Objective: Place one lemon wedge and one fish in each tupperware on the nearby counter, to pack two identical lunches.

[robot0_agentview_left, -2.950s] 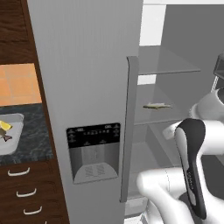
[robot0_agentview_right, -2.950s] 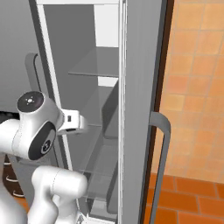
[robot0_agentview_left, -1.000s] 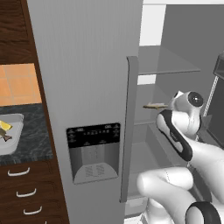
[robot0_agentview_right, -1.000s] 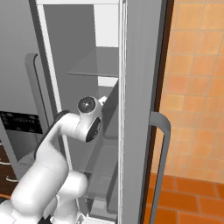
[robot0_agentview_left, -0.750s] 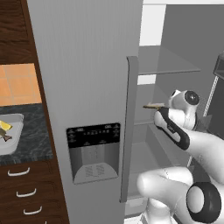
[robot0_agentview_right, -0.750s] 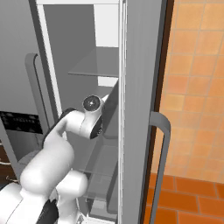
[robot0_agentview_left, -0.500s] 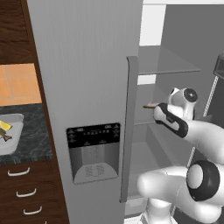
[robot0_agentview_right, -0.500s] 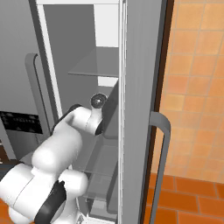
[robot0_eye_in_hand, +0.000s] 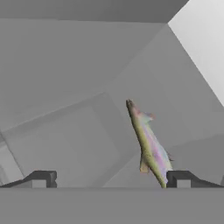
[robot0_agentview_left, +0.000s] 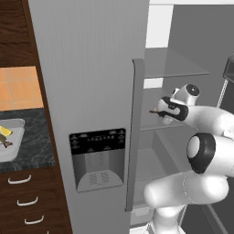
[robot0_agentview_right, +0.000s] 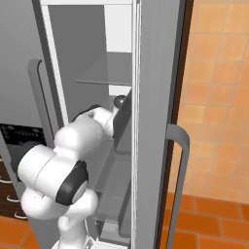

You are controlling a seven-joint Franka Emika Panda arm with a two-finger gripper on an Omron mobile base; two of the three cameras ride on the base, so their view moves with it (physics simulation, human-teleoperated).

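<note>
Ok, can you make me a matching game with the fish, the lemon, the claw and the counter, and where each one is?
Things:
1. fish
2. lemon
3. claw
4. counter

Places:
A. in the tupperware at the far left
B. on a fridge shelf, right in front of the claw
C. beside the fridge, over the drawers
D. reaching into the open fridge, fingers apart

Pairs: 1-B, 2-A, 3-D, 4-C
</note>
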